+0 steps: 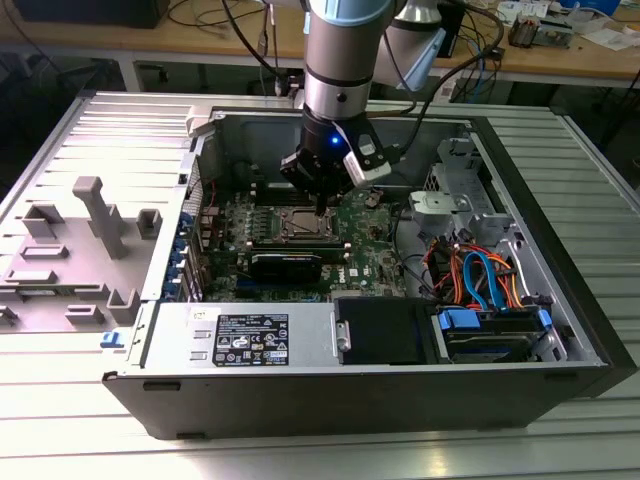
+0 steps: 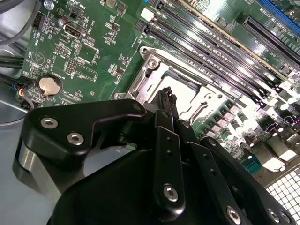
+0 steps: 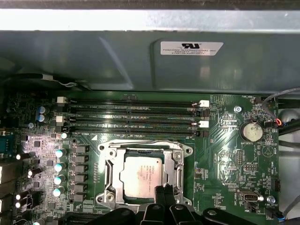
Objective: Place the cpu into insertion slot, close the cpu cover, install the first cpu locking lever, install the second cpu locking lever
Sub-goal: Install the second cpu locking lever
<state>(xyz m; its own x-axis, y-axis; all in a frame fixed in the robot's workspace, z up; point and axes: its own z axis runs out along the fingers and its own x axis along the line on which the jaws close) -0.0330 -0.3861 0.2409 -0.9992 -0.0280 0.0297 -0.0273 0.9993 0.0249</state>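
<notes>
The cpu [image 3: 139, 176], a dull grey square chip, lies flat in the insertion slot [image 1: 300, 225] on the green motherboard [image 3: 225, 154]. The cpu cover [image 3: 108, 161], a silver frame with a square cut-out, lies down around it, and the chip shows through the opening. In both wrist views my gripper [image 3: 165, 189] hangs right over one edge of the socket, its black fingers [image 2: 168, 122] pressed together with nothing between them. The second wrist view shows the gripper [image 2: 165, 92] at the cover [image 2: 145, 75] rim next to the cpu [image 2: 190, 91]. In the exterior view my gripper [image 1: 322, 208] points straight down into the open computer case.
Memory slots [image 3: 131, 115] run along one side of the socket, and a row of capacitors [image 3: 60, 166] along another. A long black block [image 1: 287, 263] lies just in front of the socket. The power supply [image 1: 240, 335], drive bay with cables [image 1: 480, 285] and case walls [image 1: 200, 150] ring the board.
</notes>
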